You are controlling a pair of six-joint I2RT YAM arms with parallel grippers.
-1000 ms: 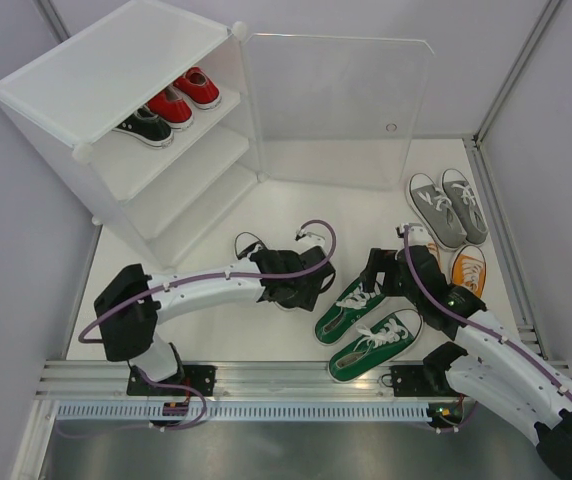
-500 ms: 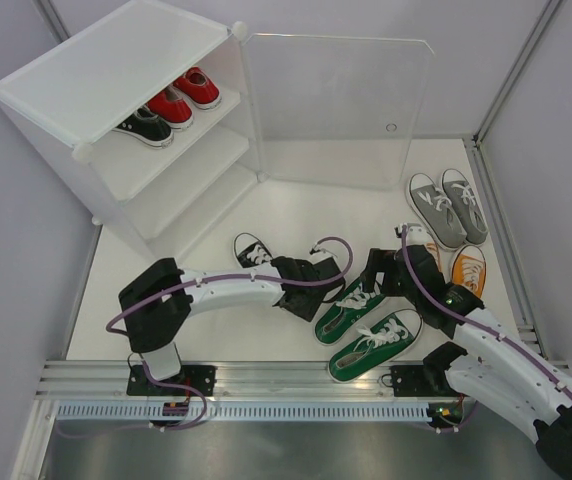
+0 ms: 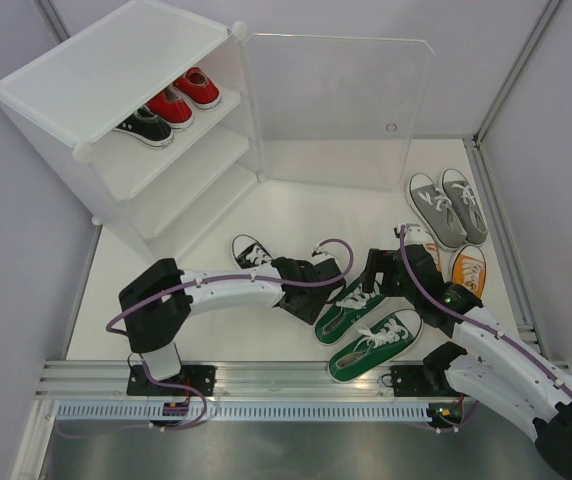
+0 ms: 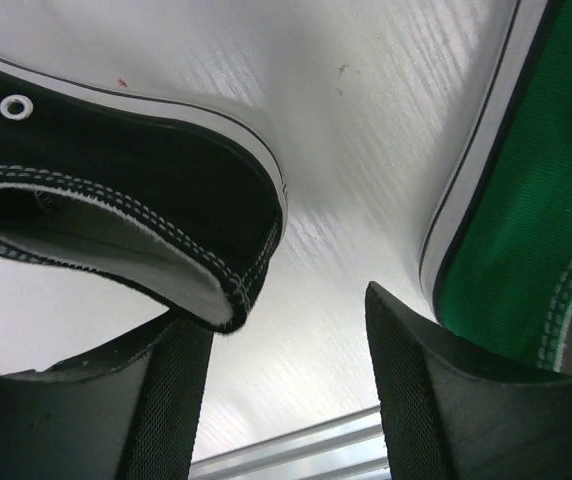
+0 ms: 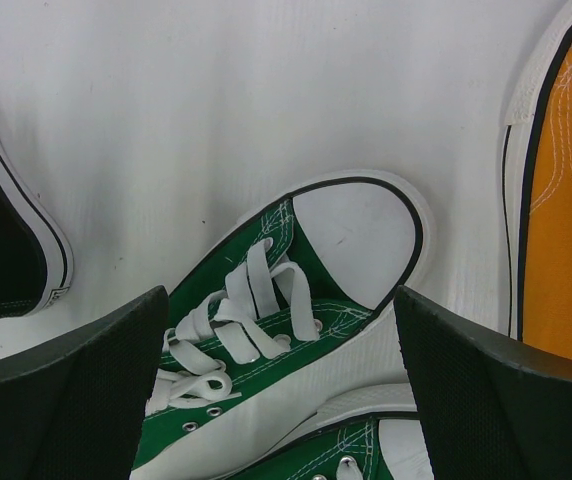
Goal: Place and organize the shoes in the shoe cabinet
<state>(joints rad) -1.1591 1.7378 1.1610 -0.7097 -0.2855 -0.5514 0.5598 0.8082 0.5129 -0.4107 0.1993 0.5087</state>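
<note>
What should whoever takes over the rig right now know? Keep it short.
Left gripper: open, empty, low between the loose black shoe heel and the green pair.
Right gripper: open, empty, over a green toe cap.
Done: red pair and the other black shoe on the cabinet top shelf; door open.
Left: loose black shoe, green pair, grey pair, orange shoes (partly hidden), all on the table.

Black shoe (image 3: 250,249): heel hidden under the left arm (image 3: 226,290), middle of frame.
Green shoe (image 4: 526,220): cut by right edge.
Orange shoe (image 5: 566,220): cut by right edge.
</note>
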